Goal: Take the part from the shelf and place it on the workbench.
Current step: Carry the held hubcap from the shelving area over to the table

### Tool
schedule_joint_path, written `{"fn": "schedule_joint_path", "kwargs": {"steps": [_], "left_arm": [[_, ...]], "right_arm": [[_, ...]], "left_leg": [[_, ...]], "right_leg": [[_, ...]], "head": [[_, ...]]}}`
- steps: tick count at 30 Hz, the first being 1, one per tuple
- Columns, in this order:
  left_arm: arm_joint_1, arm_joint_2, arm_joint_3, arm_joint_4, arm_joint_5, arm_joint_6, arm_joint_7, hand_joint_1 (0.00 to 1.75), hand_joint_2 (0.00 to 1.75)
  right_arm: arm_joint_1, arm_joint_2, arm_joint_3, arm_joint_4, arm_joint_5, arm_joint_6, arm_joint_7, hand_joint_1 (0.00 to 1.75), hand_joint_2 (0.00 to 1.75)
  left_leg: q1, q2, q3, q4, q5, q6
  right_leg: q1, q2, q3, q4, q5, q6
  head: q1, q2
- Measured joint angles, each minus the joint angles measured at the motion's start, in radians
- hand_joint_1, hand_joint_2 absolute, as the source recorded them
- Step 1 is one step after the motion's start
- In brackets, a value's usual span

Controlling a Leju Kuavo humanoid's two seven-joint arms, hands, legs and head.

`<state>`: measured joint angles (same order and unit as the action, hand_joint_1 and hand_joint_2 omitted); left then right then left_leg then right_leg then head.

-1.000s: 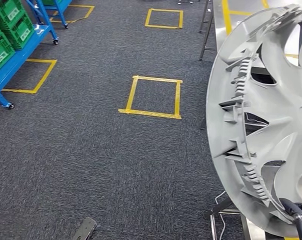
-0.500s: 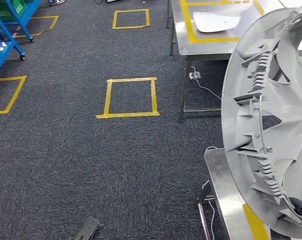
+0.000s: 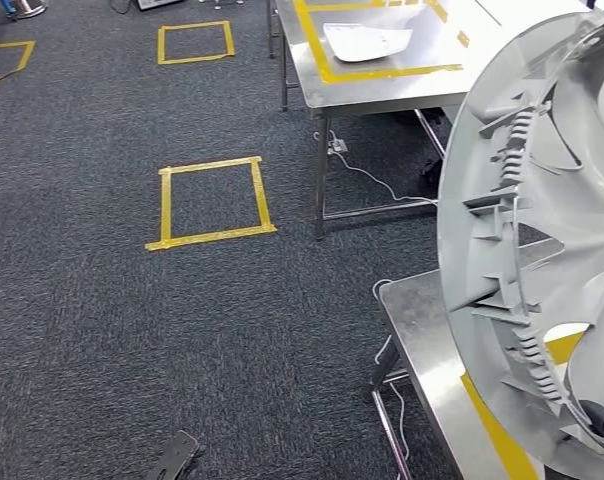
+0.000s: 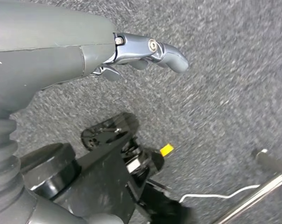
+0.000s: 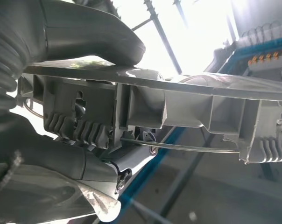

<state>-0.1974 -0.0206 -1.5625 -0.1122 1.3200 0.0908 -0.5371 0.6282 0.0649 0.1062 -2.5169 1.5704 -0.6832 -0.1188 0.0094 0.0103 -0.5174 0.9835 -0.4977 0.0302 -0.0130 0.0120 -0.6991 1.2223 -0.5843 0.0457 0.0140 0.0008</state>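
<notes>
right hand [image 5: 80, 140] pinches the wheel cover [image 3: 540, 250] rim between thumb and fingers; it looks light, stiff, wide, likely wobbly. left hand [image 4: 97, 56] hangs, fingers loosely extended.

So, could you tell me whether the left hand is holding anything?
No, the left hand hangs over the carpet with nothing in its fingers.

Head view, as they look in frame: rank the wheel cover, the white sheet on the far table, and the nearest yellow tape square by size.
1. Wheel cover, by far, though it is nearest the camera.
2. Yellow tape square.
3. White sheet, somewhat smaller, but it lies farther off.
</notes>
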Motion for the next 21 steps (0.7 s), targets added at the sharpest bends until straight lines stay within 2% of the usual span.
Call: {"fn": "schedule_joint_path", "kwargs": {"steps": [1,2,3,4,5,6,7,8,10,12,14,15,16,17,18,19,21], "left_arm": [[0.001,0.0,0.0,0.0,-0.001,0.0,0.0,0.0,1.75],[0.001,0.0,0.0,0.0,-0.001,-0.001,0.0,0.0,1.75],[0.0,-0.001,0.0,0.0,-0.002,-0.001,0.0,0.0,1.75],[-0.001,-0.002,0.0,0.0,-0.002,-0.001,0.0,0.0,1.75],[-0.002,-0.002,0.0,0.0,-0.002,-0.002,0.0,0.0,1.75],[-0.002,-0.003,0.0,0.0,-0.002,-0.002,0.0,0.0,1.75],[-0.002,-0.003,0.0,0.0,-0.003,-0.002,0.0,0.0,1.75],[-0.002,-0.002,0.0,0.0,-0.003,-0.002,0.0,0.0,1.75],[-0.004,-0.003,0.0,0.0,-0.004,-0.003,0.0,0.0,1.75],[-0.006,-0.004,0.0,0.0,-0.005,-0.003,0.0,0.0,1.75],[-0.004,-0.004,0.0,0.0,-0.005,-0.003,0.0,0.0,1.75],[-0.002,-0.004,0.0,0.0,-0.005,-0.003,0.0,0.0,1.75],[0.001,-0.004,0.0,0.0,-0.005,-0.003,0.0,0.0,1.75],[0.002,-0.004,0.0,0.0,-0.005,-0.003,0.0,0.0,1.75],[0.003,-0.004,0.0,0.0,-0.005,-0.003,0.0,0.0,1.75],[0.003,-0.004,0.0,0.0,-0.005,-0.003,0.0,0.0,1.75],[0.003,-0.002,0.0,0.0,-0.005,-0.003,0.0,0.0,1.75]], "right_arm": [[0.0,0.0,0.0,0.0,0.0,0.0,0.0,1.75,1.75],[0.001,0.0,-0.001,0.0,0.001,0.0,0.0,1.75,1.75],[0.002,0.0,-0.001,0.0,0.001,0.0,0.001,1.75,1.75],[0.002,0.0,-0.001,0.0,0.001,0.0,0.002,1.75,1.75],[0.002,0.0,-0.001,0.0,0.001,0.0,0.003,1.75,1.75],[0.003,0.0,-0.001,0.0,0.0,0.0,0.004,1.75,1.75],[0.003,0.0,-0.001,-0.001,0.0,0.0,0.006,1.75,1.75],[0.003,0.0,-0.002,-0.001,0.0,0.0,0.007,1.75,1.75],[0.005,0.0,-0.002,-0.001,0.0,0.0,0.01,1.75,1.75],[0.007,0.0,-0.003,-0.001,-0.001,0.0,0.011,1.75,1.75],[0.007,0.0,-0.003,-0.001,-0.001,0.0,0.011,1.75,1.75],[0.006,0.001,-0.003,-0.001,-0.001,0.0,0.011,1.75,1.75],[0.006,0.001,-0.003,-0.001,-0.001,0.0,0.011,1.75,1.75],[0.006,0.001,-0.003,-0.001,-0.001,0.0,0.011,1.75,1.75],[0.007,0.001,-0.003,-0.001,-0.001,0.0,0.011,1.75,1.75],[0.007,0.001,-0.003,-0.001,-0.001,0.0,0.011,1.75,1.75],[0.006,0.001,-0.003,-0.001,-0.001,0.0,0.011,1.75,1.75]], "left_leg": [[0.0,0.014,0.0,0.0,-0.001,-0.001],[0.0,0.026,0.0,0.001,-0.001,-0.002],[0.0,0.038,0.001,0.001,-0.003,-0.004],[0.0,0.049,0.003,0.001,-0.005,-0.007],[-0.002,0.059,0.005,0.003,-0.007,-0.011],[-0.004,0.067,0.007,0.005,-0.011,-0.016],[-0.007,0.074,0.008,0.007,-0.013,-0.022],[-0.01,0.082,0.009,0.008,-0.015,-0.026],[-0.01,0.092,0.011,0.009,-0.017,-0.035],[-0.005,0.062,0.002,0.038,-0.044,-0.045],[-0.003,0.016,-0.043,0.145,-0.109,-0.049],[-0.003,0.005,-0.075,0.216,-0.141,-0.049],[-0.003,0.001,-0.101,0.273,-0.159,-0.048],[-0.003,-0.001,-0.114,0.298,-0.157,-0.045],[-0.004,-0.003,-0.11,0.284,-0.135,-0.04],[-0.005,-0.011,-0.089,0.235,-0.098,-0.033],[-0.007,-0.054,-0.033,0.105,-0.03,-0.014]], "right_leg": [[-0.001,-0.005,-0.022,0.048,-0.014,0.005],[-0.003,-0.008,-0.025,0.057,-0.008,0.008],[-0.004,-0.013,-0.008,0.029,0.014,0.01],[-0.005,-0.023,0.028,-0.033,0.047,0.01],[-0.004,-0.044,0.069,-0.107,0.071,0.01],[-0.002,-0.059,0.104,-0.167,0.089,0.005],[0.0,-0.07,0.125,-0.203,0.095,-0.001],[0.002,-0.072,0.132,-0.216,0.094,-0.008],[0.003,-0.051,0.13,-0.216,0.099,-0.023],[0.0,-0.034,0.127,-0.218,0.104,-0.036],[0.0,-0.015,0.125,-0.219,0.107,-0.046],[0.001,-0.004,0.123,-0.219,0.108,-0.049],[0.004,0.009,0.123,-0.219,0.109,-0.051],[0.006,0.022,0.123,-0.219,0.109,-0.052],[0.008,0.035,0.123,-0.218,0.11,-0.053],[0.011,0.049,0.124,-0.218,0.111,-0.053],[0.013,0.073,0.124,-0.217,0.113,-0.052]], "head": [[0.0,0.0],[0.0,0.0],[0.0,0.0],[0.0,0.0],[0.0,0.0],[0.0,0.0],[-0.002,0.0],[-0.003,0.0],[-0.005,0.0],[-0.007,0.0],[-0.009,0.0],[-0.009,0.0],[-0.009,0.0],[-0.009,0.0],[-0.009,0.0],[-0.009,0.0],[-0.008,0.0]]}}
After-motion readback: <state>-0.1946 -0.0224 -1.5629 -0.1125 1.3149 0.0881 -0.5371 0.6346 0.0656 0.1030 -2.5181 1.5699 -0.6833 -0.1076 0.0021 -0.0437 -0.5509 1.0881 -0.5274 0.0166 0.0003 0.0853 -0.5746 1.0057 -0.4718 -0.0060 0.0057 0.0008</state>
